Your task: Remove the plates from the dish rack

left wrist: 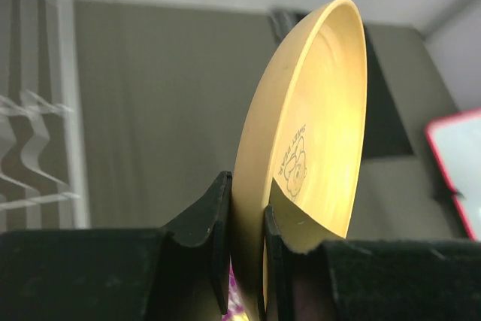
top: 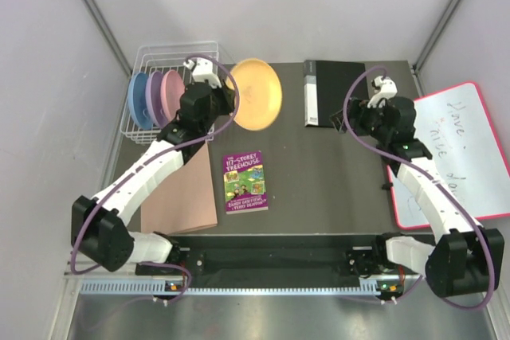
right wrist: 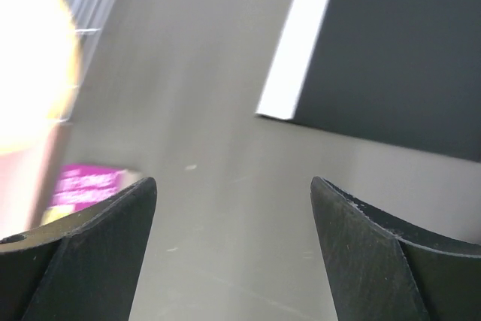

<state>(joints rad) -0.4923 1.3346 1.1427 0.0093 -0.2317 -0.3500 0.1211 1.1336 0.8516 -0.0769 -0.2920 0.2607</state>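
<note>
My left gripper [top: 229, 103] is shut on the rim of the yellow-orange plate [top: 256, 93] and holds it tilted in the air, to the right of the white wire dish rack [top: 151, 60]. In the left wrist view the plate [left wrist: 316, 125] is between the two fingers [left wrist: 214, 238]. The light blue [top: 137, 99], purple [top: 154, 93] and pink [top: 173, 93] plates stand upright in the rack. My right gripper [top: 348, 119] is open and empty over the dark mat, apart from the plates; in its own view [right wrist: 234, 208] the jaws stand wide apart.
A purple book [top: 244, 181] lies on the mat's middle, a brown board [top: 185, 197] to its left. A black binder [top: 331, 89] lies at the back right. A red-framed whiteboard [top: 454, 153] lies at the right edge.
</note>
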